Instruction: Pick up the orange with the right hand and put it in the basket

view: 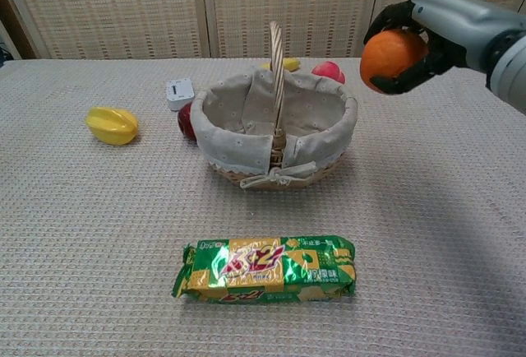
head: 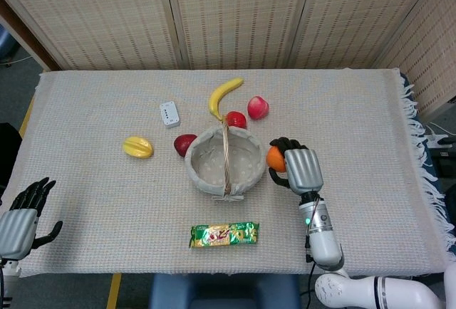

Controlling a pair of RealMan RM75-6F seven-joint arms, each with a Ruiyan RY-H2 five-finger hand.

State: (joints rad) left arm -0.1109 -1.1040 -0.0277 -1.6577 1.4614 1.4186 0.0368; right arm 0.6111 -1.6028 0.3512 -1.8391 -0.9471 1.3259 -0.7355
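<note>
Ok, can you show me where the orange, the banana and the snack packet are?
orange (view: 389, 55), chest view, on its bare front.
banana (head: 224, 95), head view, middle of its curve.
snack packet (view: 267, 268), chest view, middle of the wrapper.

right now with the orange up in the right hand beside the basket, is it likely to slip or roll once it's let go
The orange is round and smooth-looking, so it would probably roll if released on flat cloth. The right hand wraps it from both sides, so a slip seems unlikely. Inside the basket, the lined walls should stop any rolling.

Table (head: 370, 110) with woven cloth: basket (head: 246, 174), snack pack (head: 224, 235), banana (head: 224, 95), yellow fruit (head: 137, 147), white box (head: 169, 114), three red fruits by basket.
</note>
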